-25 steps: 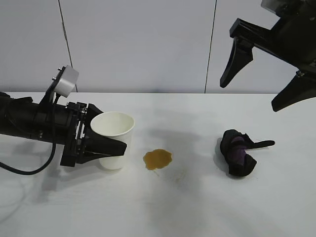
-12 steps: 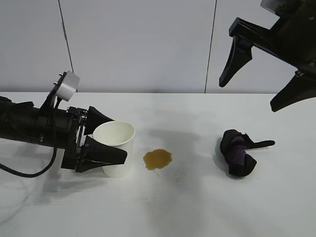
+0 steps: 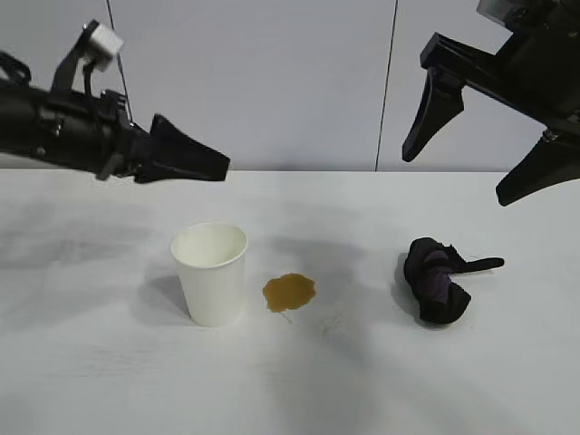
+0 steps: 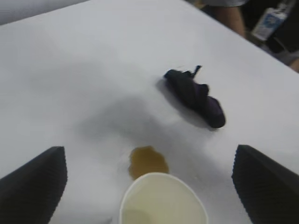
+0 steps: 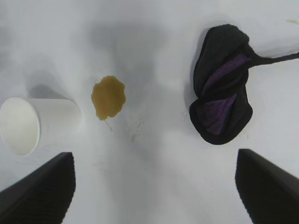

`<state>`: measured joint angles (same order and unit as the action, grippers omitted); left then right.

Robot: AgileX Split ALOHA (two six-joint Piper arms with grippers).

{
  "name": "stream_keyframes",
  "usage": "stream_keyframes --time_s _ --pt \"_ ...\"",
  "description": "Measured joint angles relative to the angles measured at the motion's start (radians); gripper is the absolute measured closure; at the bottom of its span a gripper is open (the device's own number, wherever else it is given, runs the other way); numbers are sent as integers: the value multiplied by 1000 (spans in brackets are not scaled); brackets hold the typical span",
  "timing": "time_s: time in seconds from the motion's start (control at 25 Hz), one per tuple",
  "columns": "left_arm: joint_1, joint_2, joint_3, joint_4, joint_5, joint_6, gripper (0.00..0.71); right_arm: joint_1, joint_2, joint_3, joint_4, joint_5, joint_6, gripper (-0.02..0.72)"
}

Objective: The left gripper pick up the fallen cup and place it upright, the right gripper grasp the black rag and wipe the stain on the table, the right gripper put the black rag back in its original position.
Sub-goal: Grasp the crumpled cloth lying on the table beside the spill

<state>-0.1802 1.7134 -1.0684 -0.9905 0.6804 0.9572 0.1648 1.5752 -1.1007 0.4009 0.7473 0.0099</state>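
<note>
The white paper cup [image 3: 210,272] stands upright on the white table [image 3: 91,362], free of any gripper; it also shows in the left wrist view [image 4: 163,200] and the right wrist view [image 5: 28,123]. My left gripper [image 3: 213,166] is open and empty, raised above and behind the cup. The amber stain [image 3: 289,292] lies just right of the cup. The black rag [image 3: 437,281] with purple patches lies to the right, its strip pointing right. My right gripper [image 3: 458,168] is open and empty, high above the rag. The rag [image 5: 222,105] and stain [image 5: 108,97] show below it.
A pale grey panelled wall [image 3: 272,82] runs behind the table. In the left wrist view, dark objects and a person's arm [image 4: 231,16] show past the table's far edge.
My left gripper has let go of the cup, opened and lifted up and back to the left. The cup now stands upright alone. The right arm has not moved.
</note>
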Motion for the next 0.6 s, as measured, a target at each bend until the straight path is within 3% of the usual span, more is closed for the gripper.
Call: stream_keyframes --time_s 0.08,0.2,0.44,0.6 --pt "0 1 -39 138 75 -176 17 0 0 0 -6 -7 -10 60" --pt "0 3 -84 240 129 -338 17 0 17 0 -58 -23 -17 60" --pt "0 6 -98 274 139 -401 17 0 142 0 -210 -97 83 70" --pt "0 6 -98 275 139 -403 17 8 213 0 -249 -155 110 76"
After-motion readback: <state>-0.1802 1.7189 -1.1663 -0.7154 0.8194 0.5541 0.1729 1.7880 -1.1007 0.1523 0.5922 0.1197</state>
